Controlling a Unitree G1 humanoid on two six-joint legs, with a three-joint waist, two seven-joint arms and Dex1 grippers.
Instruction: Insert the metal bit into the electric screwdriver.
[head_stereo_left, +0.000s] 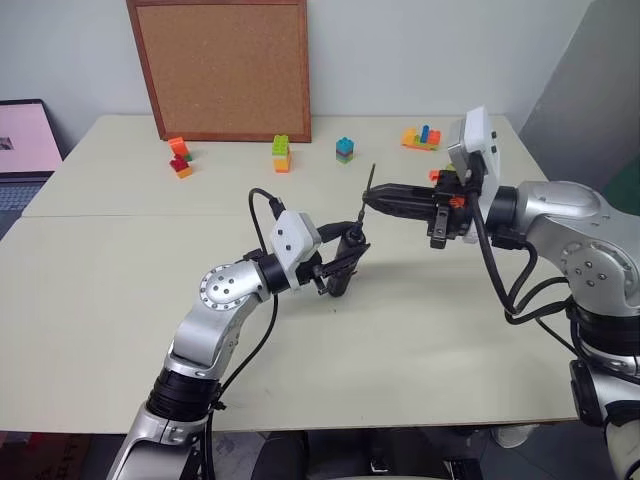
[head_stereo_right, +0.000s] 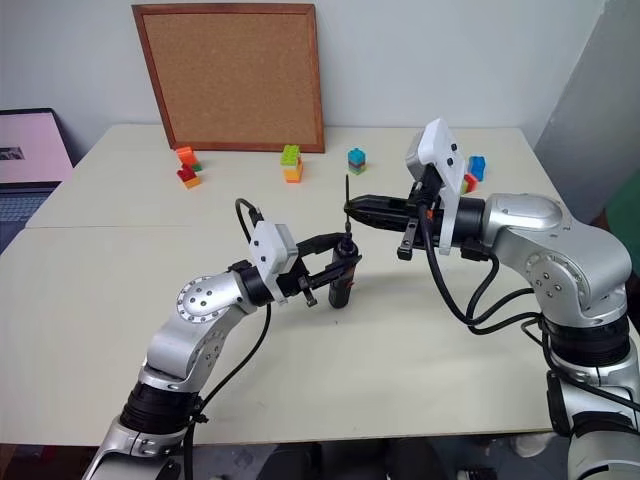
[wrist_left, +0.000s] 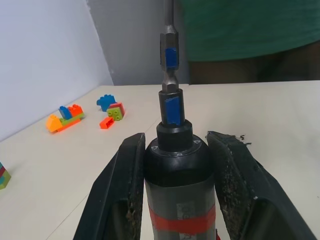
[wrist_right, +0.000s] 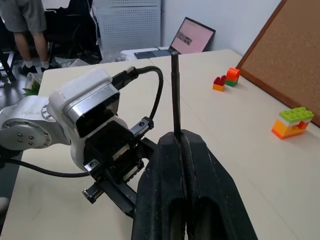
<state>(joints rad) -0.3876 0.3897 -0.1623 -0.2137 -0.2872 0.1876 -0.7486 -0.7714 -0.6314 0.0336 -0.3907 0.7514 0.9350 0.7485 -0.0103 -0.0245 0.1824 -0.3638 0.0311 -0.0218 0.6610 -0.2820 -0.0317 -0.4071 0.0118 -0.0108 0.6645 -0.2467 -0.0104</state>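
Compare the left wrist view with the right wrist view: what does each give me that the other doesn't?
Left wrist view: the electric screwdriver, red-banded, clamped in the left gripper, with the metal bit meeting its blue-marked tip; how deep it sits I cannot tell. Right wrist view: the right gripper shut on the bit's thin shaft, plus the laptop and cork board behind. Both: the bit and the table.

Above mid-counter (head_stereo_left: 120, 300), the left hand (head_stereo_left: 345, 262) holds the electric screwdriver (head_stereo_left: 343, 262) upright; just right and above, the right hand (head_stereo_left: 372, 200) holds the metal bit (head_stereo_left: 369, 181). Far along the counter: corkboard (head_stereo_left: 222, 68) at left-centre, toy blocks (head_stereo_left: 282, 153) before it, laptop (head_stereo_left: 25, 150) far left.
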